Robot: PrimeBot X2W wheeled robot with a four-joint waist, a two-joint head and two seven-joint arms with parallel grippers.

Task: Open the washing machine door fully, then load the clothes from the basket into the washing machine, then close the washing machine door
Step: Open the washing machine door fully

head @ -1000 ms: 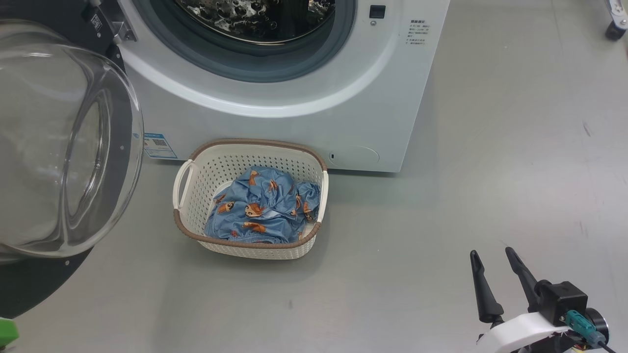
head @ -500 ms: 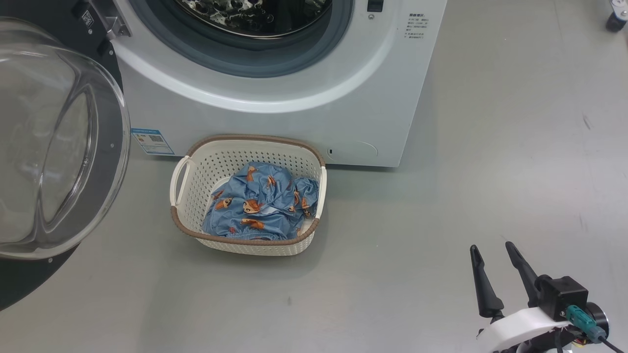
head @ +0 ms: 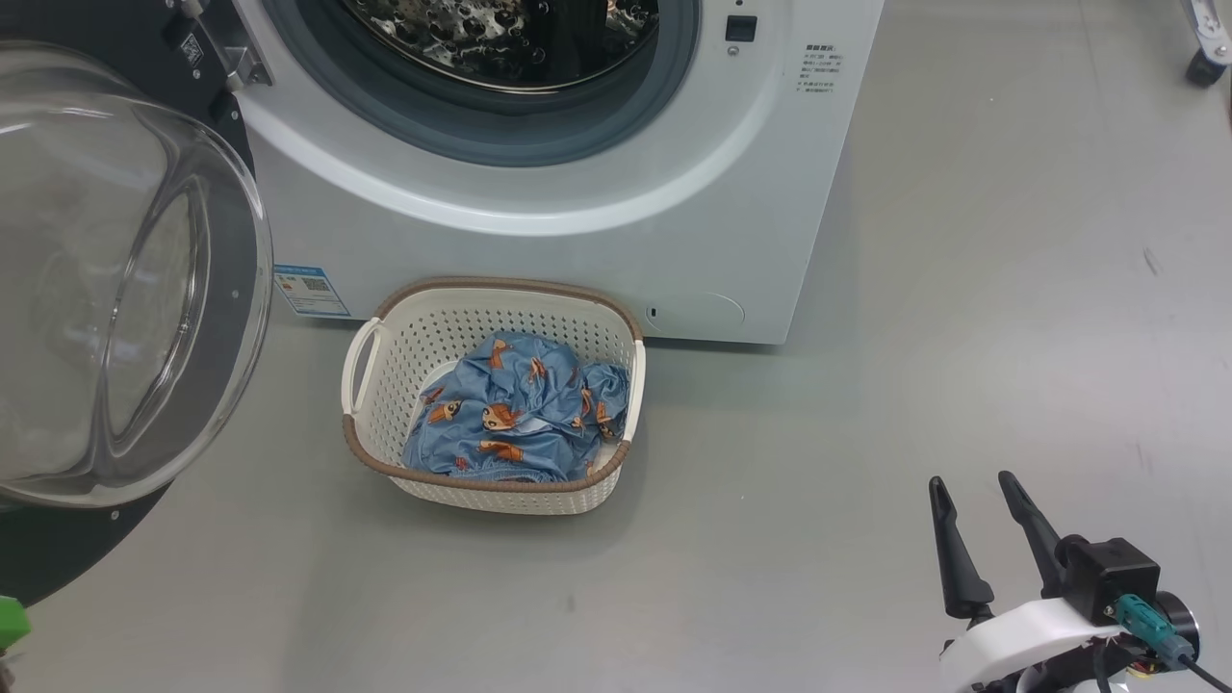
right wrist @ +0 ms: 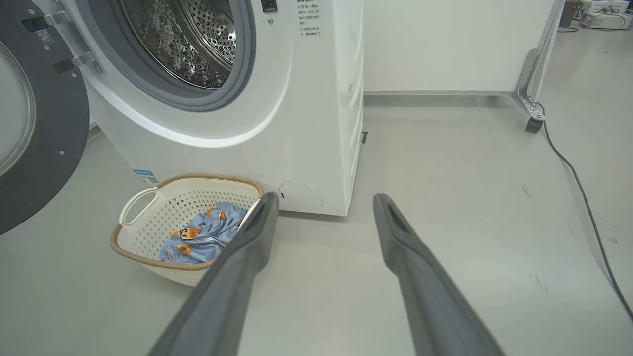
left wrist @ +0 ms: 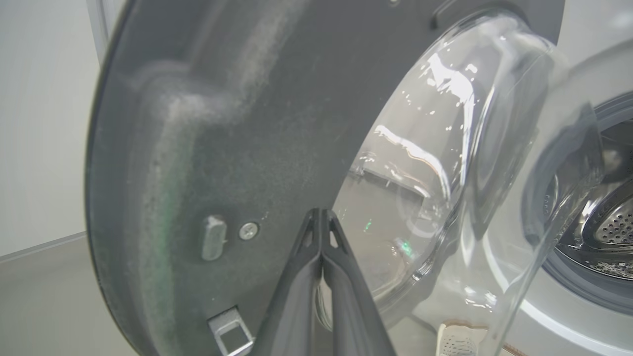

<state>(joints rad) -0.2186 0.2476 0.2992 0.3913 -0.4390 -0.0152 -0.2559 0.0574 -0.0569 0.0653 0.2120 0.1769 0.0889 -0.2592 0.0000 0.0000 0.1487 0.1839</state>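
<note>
From the head view, the big white front-loading washing machine [head: 597,241] stands at the top, and its steel drum with holes [head: 510,38] can be seen inside. The large round door with a black rim and bulging clear glass [head: 115,289] is swung out to the left. The small cream plastic basket with a brown rim [head: 500,287] sits on the grey floor, just in front of the machine. The light blue clothes with orange cartoon animals [head: 515,409] lie bunched up inside it. The right gripper [head: 970,481] waits low on the right, far from the basket, with its two dark fingers apart and nothing between them.

In the left wrist view, the left gripper [left wrist: 321,213] has its fingers pressed together and holds nothing. The tips point at the door's dark inner side, right beside the glass. It is hard to tell if they touch it.

In the right wrist view, the right gripper [right wrist: 326,198] is wide open above the floor, and the basket is low on the left.

The door looks almost fully open. A slow, soft push on the dark rim, not on the glass, should finish the job. After that, the open fingers can go down for the clothes.
</note>
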